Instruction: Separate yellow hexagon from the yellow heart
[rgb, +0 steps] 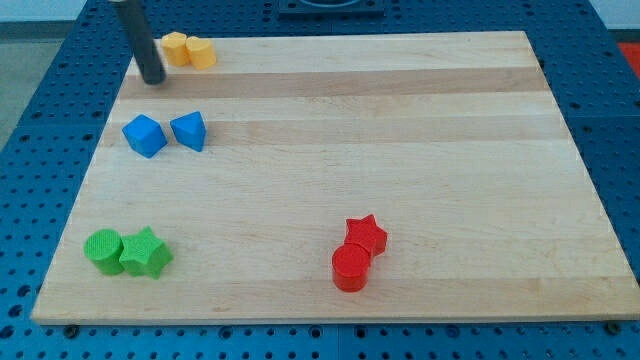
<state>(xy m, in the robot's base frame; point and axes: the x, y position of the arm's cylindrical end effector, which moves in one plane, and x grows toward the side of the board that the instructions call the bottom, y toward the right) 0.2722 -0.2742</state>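
Two yellow blocks sit touching at the board's top left. The left one (175, 47) looks like the yellow hexagon and the right one (202, 53) like the yellow heart, though the shapes are hard to make out. My tip (153, 79) rests on the board just left of and below the left yellow block, a small gap apart from it. The dark rod rises from the tip to the view's top edge.
A blue cube (144, 136) and a blue triangular block (189, 131) lie below my tip. A green cylinder (103, 249) and green star (145, 253) sit at bottom left. A red star (365, 236) and red cylinder (351, 268) sit at bottom centre. The wooden board (420, 150) lies on a blue pegboard.
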